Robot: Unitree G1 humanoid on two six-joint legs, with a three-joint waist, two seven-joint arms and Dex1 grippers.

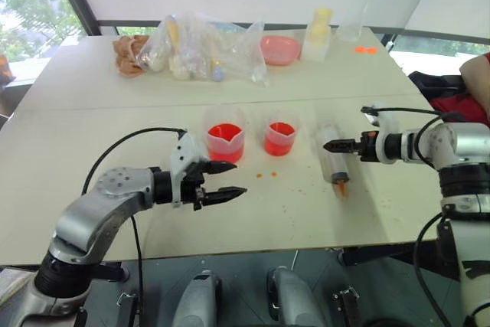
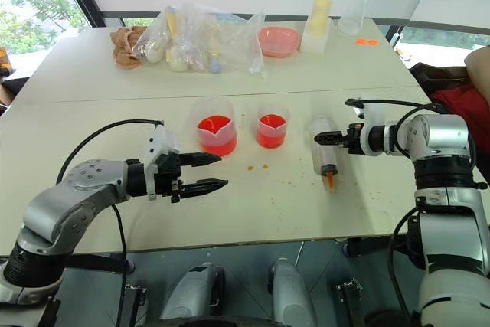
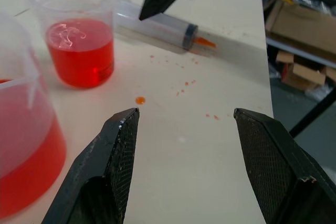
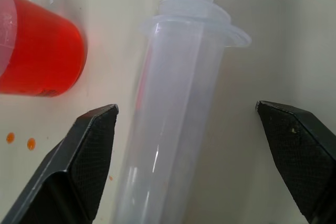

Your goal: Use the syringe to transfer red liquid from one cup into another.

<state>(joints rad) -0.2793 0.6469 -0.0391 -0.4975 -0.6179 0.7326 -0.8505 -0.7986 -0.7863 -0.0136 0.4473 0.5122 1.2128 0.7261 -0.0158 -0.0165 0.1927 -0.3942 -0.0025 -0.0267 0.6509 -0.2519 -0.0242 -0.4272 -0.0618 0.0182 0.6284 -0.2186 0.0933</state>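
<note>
The white table (image 1: 92, 166) carries everything, with a litter of plastic bags (image 1: 203, 47) and a pink bowl (image 1: 279, 49) at the far side. Nearer stand the larger spouted cup (image 1: 225, 137) and, just beside it, the smaller plain cup (image 1: 280, 135), each with red liquid (image 1: 225, 143) in it. The syringe (image 1: 331, 155) lies flat on the table beside the smaller cup, orange tip toward the near edge. The right gripper (image 4: 186, 129) hangs above it, jaws spread wide to either side of the barrel and gripping nothing; the left gripper (image 1: 226, 180) waits wide and empty in front of the larger cup. From here, I'd say the right gripper should come straight down and close across the barrel's middle, squarely, since a round barrel will probably roll under a skewed pinch. The barrel looks empty of liquid.
</note>
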